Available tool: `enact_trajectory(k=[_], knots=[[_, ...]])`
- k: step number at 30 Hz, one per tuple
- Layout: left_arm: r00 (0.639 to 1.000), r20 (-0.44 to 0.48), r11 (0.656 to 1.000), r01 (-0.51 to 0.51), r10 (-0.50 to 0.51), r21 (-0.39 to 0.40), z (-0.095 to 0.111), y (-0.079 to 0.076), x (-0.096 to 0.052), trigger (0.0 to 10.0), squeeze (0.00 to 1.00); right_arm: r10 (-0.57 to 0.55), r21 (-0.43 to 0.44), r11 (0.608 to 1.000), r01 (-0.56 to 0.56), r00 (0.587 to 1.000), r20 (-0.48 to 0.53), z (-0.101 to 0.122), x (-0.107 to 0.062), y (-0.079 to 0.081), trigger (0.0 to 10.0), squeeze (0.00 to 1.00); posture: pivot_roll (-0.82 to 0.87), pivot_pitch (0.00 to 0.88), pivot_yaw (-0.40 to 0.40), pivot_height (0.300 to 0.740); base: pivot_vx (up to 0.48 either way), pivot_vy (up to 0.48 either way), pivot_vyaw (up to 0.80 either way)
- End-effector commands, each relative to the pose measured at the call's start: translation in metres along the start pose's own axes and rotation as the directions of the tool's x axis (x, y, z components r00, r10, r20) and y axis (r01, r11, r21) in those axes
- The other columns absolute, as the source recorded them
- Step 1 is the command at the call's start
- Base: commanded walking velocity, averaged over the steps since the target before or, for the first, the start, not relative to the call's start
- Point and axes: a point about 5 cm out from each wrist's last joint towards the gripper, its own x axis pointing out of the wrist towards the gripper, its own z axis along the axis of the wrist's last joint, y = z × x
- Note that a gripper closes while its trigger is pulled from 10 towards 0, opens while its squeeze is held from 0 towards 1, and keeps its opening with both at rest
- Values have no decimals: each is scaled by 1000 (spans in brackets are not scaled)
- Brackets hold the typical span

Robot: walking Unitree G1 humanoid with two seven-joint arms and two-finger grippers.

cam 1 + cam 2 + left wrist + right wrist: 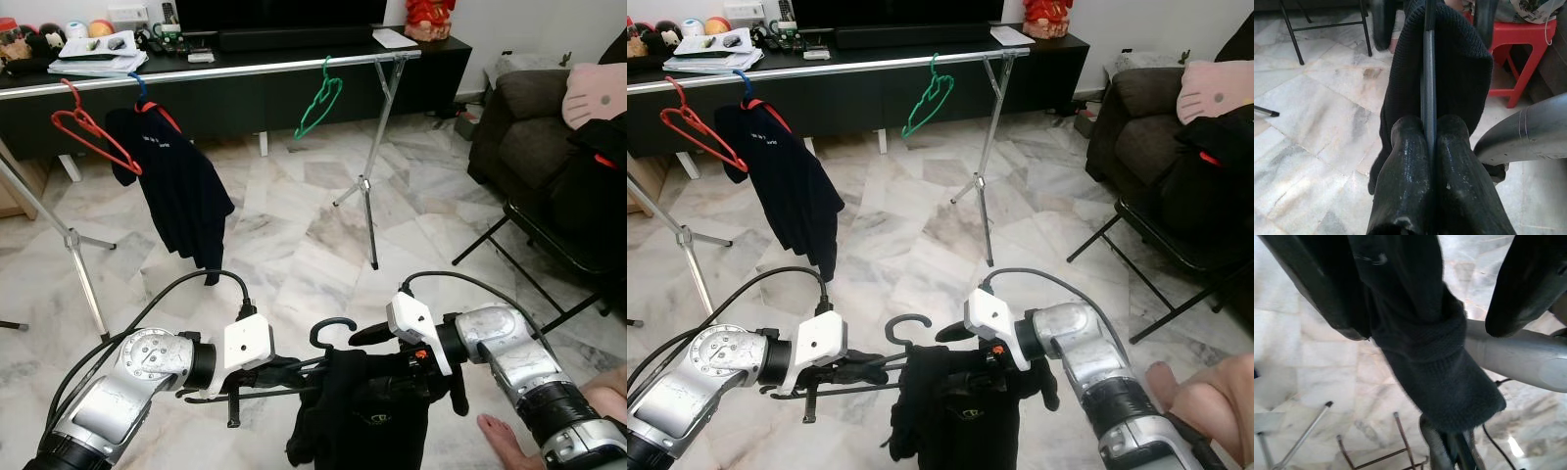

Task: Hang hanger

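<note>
Low in front of me a black hanger [333, 329] with a black knit garment [367, 416] draped over it is held level between my arms. My left gripper [284, 370] is shut on the hanger's thin bar [1428, 73], just beside the garment [1459, 63]. My right gripper [411, 367] is open, one finger on each side of the garment's [1440, 377] other end. The silver clothes rail [225, 70] runs across the room ahead. It carries a red hanger [93, 137], a dark shirt [176, 186] and a green hanger [318, 98].
The rail's legs [370, 186] stand on the marble floor. A black TV cabinet [245, 103] sits behind it, and a dark sofa [529, 117] and a black folding chair [549, 245] are on the right. A person's foot [509, 436] is beside my right arm.
</note>
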Motion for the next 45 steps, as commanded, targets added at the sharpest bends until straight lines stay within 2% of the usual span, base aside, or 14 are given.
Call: enact_trajectory(k=[1,12,45], knots=[[1000,25,998,10,-11,57,12,2,2,10000,0,12,-9,1000,-12,1000,0,1,0,0,0,0,-18,163,-30,740,0,0,0],[999,36,998,10,-12,66,15,3,5,10000,0,18,10,1000,-18,1000,-6,-4,5,1,0,0,-16,162,-27,740,0,0,0],[999,23,996,30,-32,78,13,2,9,10000,0,-7,25,1000,7,1000,-4,-8,1,-1,0,0,-23,122,-19,740,0,0,0]])
